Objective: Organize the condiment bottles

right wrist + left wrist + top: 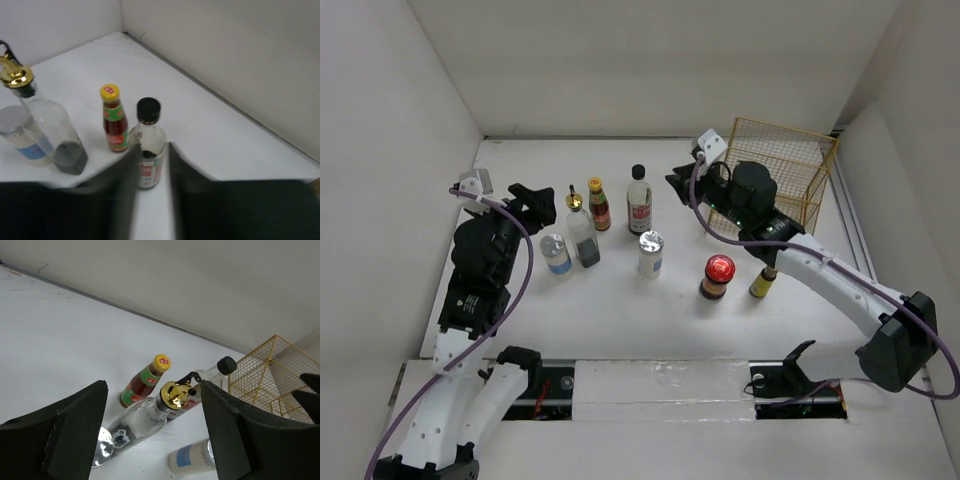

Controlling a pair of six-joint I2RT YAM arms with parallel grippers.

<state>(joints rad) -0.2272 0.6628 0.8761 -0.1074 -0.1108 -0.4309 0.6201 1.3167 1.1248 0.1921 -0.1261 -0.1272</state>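
Centrally, black-capped bottle stands upright; clear, red-labelled.

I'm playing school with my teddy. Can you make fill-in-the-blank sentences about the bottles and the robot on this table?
The wire basket is coloured ___.
The dark jar has a ___ lid.
The silver-lidded jars number ___.
The left gripper is ___ (open or shut).
Missing words: gold, red, two, open.
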